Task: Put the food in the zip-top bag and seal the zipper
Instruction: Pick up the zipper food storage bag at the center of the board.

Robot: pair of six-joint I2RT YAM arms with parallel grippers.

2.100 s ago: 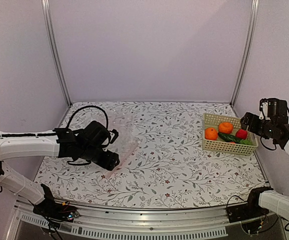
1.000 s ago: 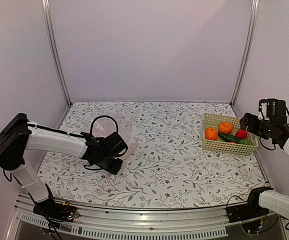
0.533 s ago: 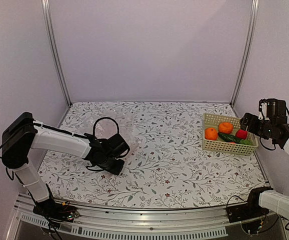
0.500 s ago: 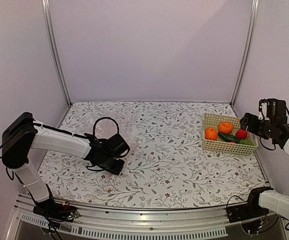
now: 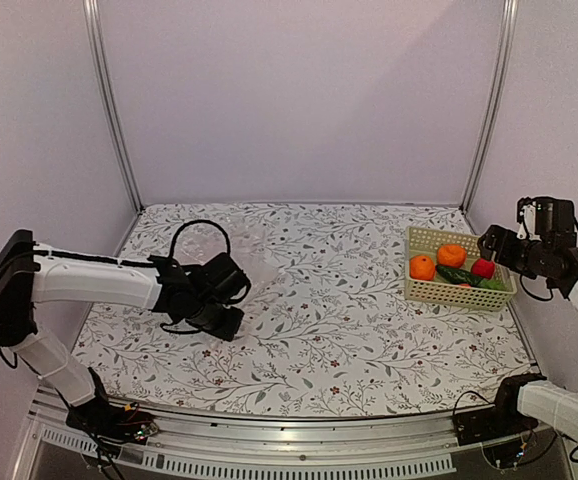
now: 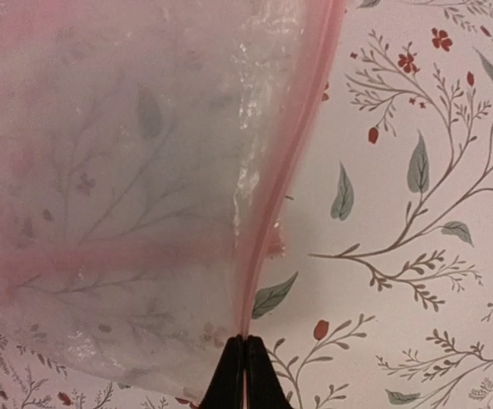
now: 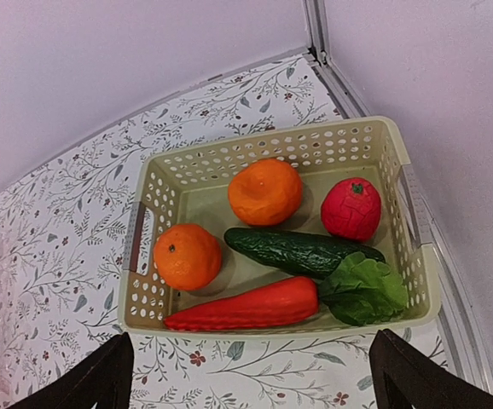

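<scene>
Left gripper, we note, pinched shut on the thin pink zipper strip of the clear crinkly plastic bag lying on the floral tabletop at left; we judge the film light, limp, slippery, best held by that stiffer strip.

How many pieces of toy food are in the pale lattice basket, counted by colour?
Orange: 2, the round toy oranges
Red: 2, the round red fruit and the long red vegetable
Green: 2, the dark green cucumber and the green lettuce leaf
Total: 6
</scene>
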